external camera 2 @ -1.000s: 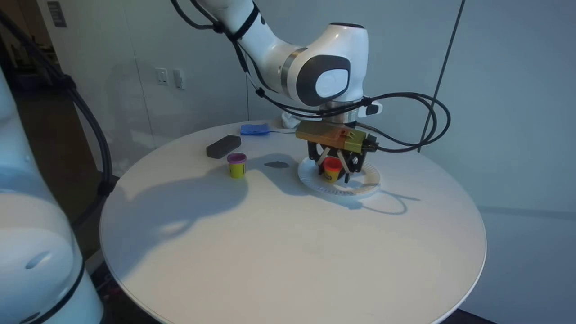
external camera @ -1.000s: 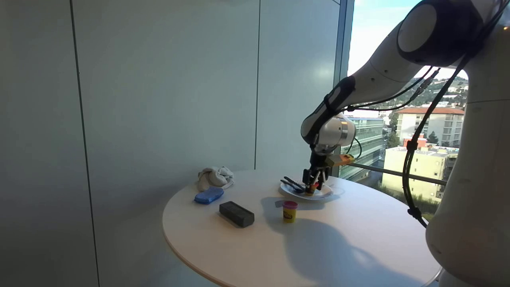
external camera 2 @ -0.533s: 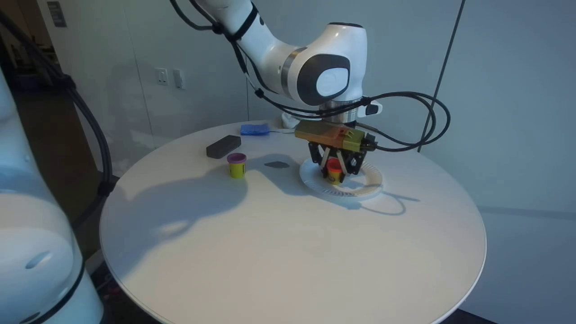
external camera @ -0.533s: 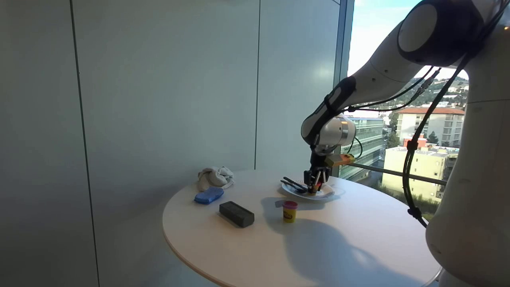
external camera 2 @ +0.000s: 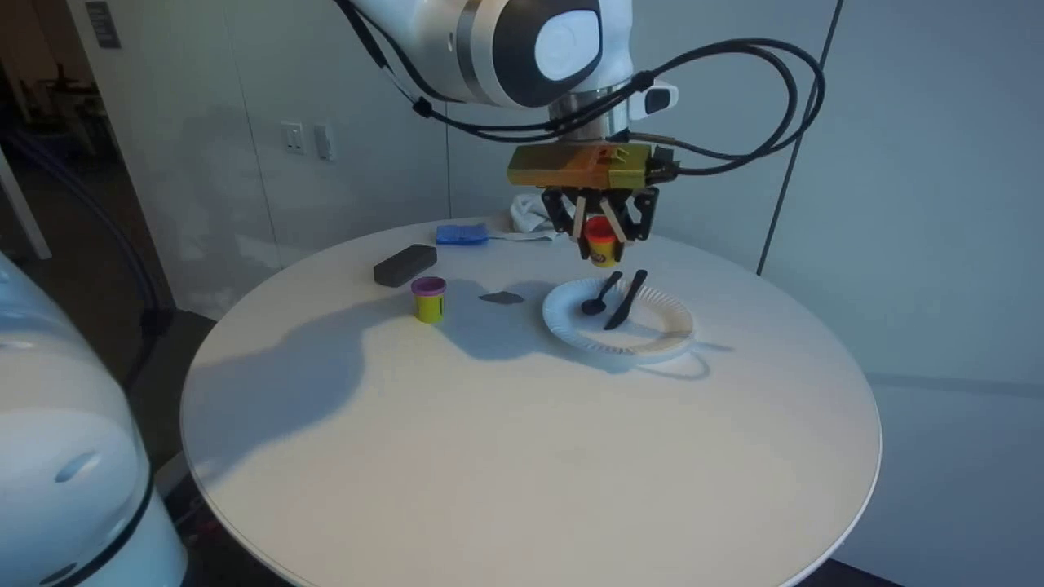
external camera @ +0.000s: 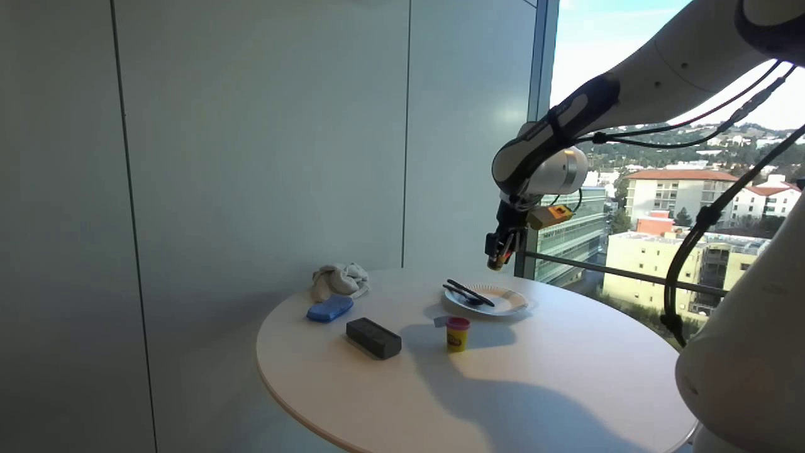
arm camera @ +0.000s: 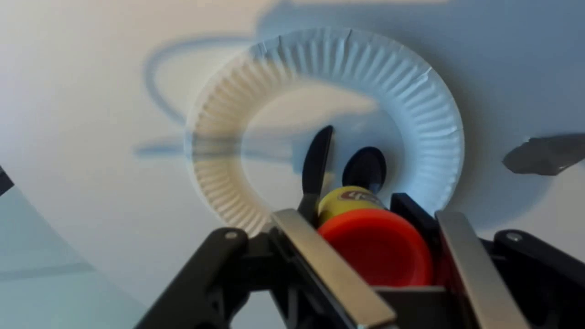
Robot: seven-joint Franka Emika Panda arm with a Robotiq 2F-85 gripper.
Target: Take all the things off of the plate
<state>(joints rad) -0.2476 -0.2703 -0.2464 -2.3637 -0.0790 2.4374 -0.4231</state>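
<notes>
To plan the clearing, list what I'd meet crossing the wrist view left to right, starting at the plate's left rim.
Plate's left rim, knife, spoon, plate's right rim, gray patch of unclear nature. Tub left out: it overlaps the spoon.

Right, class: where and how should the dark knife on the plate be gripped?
The knife is probably best held by its handle, which appears to jut past the plate in both exterior views. Come from above, jaws across its narrow width, since it is long and thin. Mind the spoon beside it; the jaws must first release the red-topped tub.
</notes>
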